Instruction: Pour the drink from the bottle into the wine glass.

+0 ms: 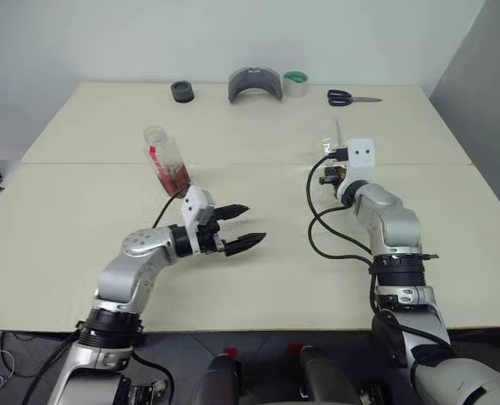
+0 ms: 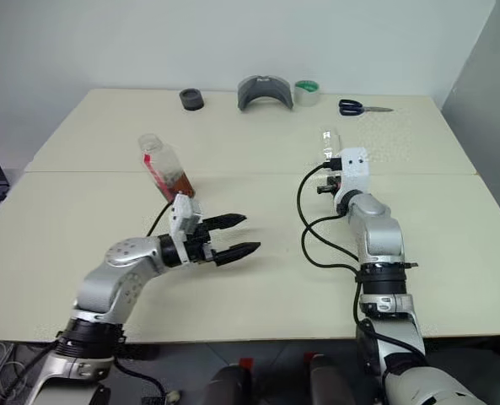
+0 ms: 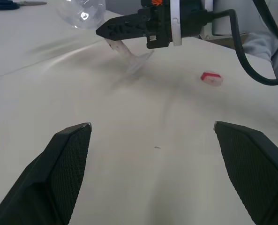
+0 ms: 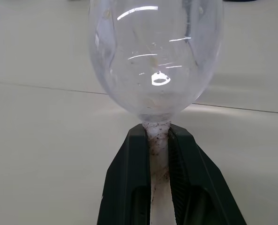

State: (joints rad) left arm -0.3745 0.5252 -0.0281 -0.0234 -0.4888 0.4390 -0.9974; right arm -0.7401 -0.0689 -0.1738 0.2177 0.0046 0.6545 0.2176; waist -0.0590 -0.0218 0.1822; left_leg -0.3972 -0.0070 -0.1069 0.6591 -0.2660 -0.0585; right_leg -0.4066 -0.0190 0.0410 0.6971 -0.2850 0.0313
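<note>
Right pincer (image 4: 158,140) level, clamping the wine glass (image 4: 155,56) by its stem.

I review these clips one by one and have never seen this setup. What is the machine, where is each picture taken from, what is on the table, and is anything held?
It is a two-armed robot at a pale table. Two pictures come from cameras in its head, looking down; the other two come from a camera on each wrist. The right gripper is shut on the stem of an empty wine glass. The left gripper is open and holds nothing. An uncapped bottle of reddish drink stands behind it, and its red cap lies on the table. At the far edge lie a black ring, a grey curved piece, tape and scissors.
</note>
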